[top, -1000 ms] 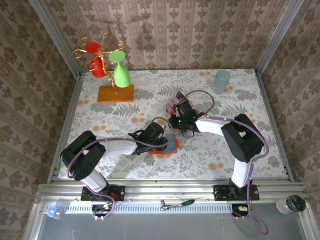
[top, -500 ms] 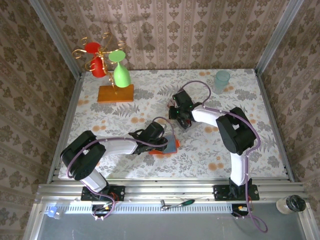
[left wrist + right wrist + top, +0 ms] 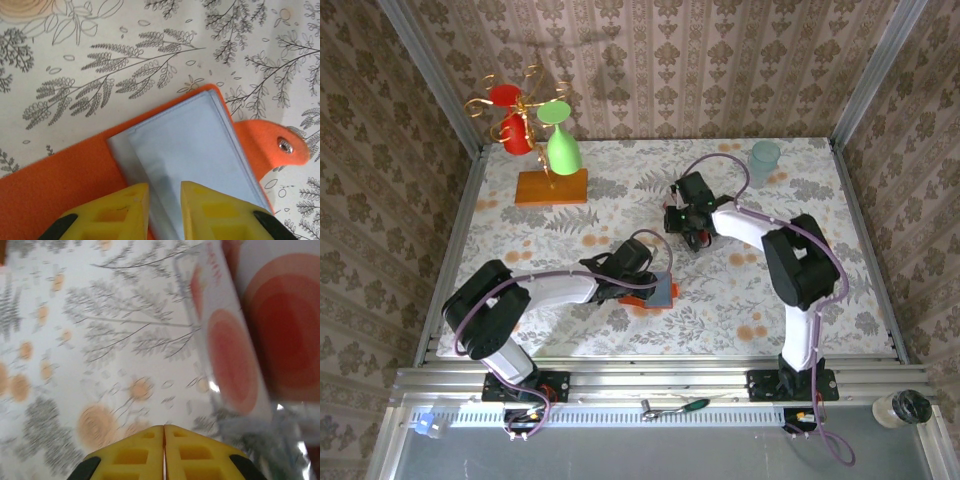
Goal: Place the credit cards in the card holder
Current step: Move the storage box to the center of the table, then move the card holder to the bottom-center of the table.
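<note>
In the top view, the right gripper (image 3: 683, 218) has swung away from the card holder (image 3: 662, 293) toward the far middle of the table (image 3: 570, 225), which I take to be a return for another card. The left gripper (image 3: 642, 284) has stayed at the holder's near-left edge, so the holder lies open where it was, in front of the arms.

In the left wrist view, the left gripper (image 3: 165, 202) has its jaws a narrow gap apart. The holder's grey leaves (image 3: 190, 145) run between them, apparently pinched to steady it. The snap tab (image 3: 280, 146) lies flat.

In the blurred right wrist view, the right gripper (image 3: 164, 442) has its jaws clenched on nothing. Pale pink credit cards (image 3: 230, 360) with red discs lie just ahead to the right, not yet picked up.
</note>
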### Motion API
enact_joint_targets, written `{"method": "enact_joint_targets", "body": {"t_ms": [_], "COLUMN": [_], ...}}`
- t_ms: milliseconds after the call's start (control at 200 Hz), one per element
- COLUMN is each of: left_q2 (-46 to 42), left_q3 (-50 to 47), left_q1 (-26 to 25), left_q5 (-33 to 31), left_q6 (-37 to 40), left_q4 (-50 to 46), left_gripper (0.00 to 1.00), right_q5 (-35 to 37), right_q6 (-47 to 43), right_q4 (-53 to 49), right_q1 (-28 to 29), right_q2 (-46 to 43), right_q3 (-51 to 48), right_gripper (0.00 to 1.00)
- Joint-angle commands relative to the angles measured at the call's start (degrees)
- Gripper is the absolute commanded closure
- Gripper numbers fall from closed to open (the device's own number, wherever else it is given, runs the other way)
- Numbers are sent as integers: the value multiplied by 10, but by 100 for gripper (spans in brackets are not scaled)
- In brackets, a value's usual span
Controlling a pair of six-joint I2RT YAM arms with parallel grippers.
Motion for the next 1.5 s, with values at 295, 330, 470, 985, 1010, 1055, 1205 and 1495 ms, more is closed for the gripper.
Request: {"method": "enact_joint_targets", "body": {"t_ms": [295, 330, 470, 985, 1010, 1055, 1205, 1495], "left_q2": [-6, -8, -18, -51, -51, -50, -34, -25], "left_q3": [41, 44, 52, 59, 58, 57, 54, 26], "left_q1": [16, 16, 17, 18, 18, 18, 20, 5], "left_q5": [10, 11, 17, 30, 29, 24, 21, -8], "left_q6": [47, 45, 31, -7, -6, -4, -12, -56], "left_q4": [-87, -93, -112, -143, -143, -144, -140, -129], "left_gripper": [76, 76, 77, 77, 77, 77, 77, 77], "right_q5": [-16, -8, 25, 64, 66, 63, 45, 6], "right_q6": [75, 80, 96, 108, 106, 101, 94, 110], "right_q4": [35, 36, 37, 43, 43, 46, 69, 109], "right_q1": [63, 70, 99, 129, 128, 126, 119, 118], "right_q2": [-196, -206, -236, -218, -216, -211, -208, -238], "right_q3": [-203, -219, -271, -307, -307, -307, -321, -363], "right_gripper": [65, 60, 53, 64, 67, 72, 88, 96]}}
